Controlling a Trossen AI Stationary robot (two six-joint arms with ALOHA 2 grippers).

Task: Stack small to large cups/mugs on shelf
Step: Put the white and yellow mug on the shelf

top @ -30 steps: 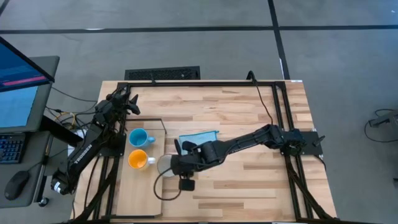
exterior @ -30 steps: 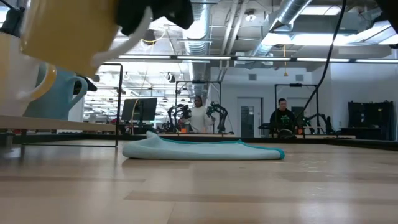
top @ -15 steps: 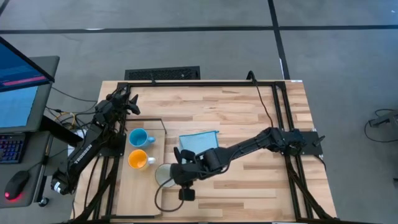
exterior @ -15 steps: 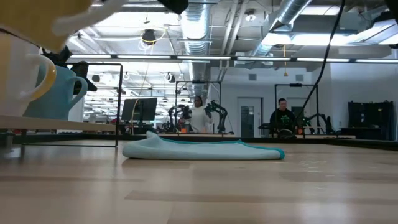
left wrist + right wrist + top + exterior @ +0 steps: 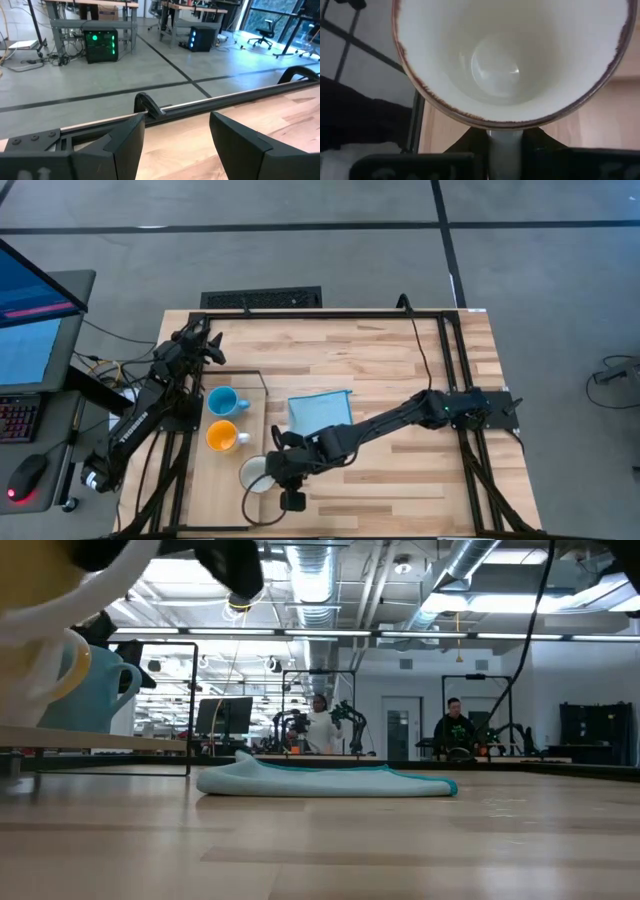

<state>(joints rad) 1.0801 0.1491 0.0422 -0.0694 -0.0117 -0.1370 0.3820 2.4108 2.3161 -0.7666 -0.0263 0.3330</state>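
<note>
A white mug [image 5: 256, 474] with a brown rim hangs over the near part of the pale wood shelf [image 5: 215, 505], with my right gripper [image 5: 274, 470] shut on it. In the right wrist view I look down into the white mug [image 5: 505, 60]. On the shelf stand a light blue mug [image 5: 221, 401] and, just nearer, an orange mug [image 5: 220, 437] with a white handle, both on their bases. My left gripper [image 5: 177, 145] waits open at the table's far left, touching nothing. My right gripper pinches the white mug's handle [image 5: 505, 145] between its two fingers. The fingers come slanting down from the table's right side. The mug is lifted clear above the shelf, mouth up.
A folded blue cloth [image 5: 320, 408] lies on the table right of the shelf, under my right arm. A thin black wire frame [image 5: 250, 373] stands at the shelf's far end. Black rails [image 5: 330, 313] run along the table's edges.
My right gripper has carried the white mug toward the table's near edge and a little left, sinking somewhat and tipping further downward. The mug has gone from beside the orange mug to over the shelf's near part, staying clear of it.
</note>
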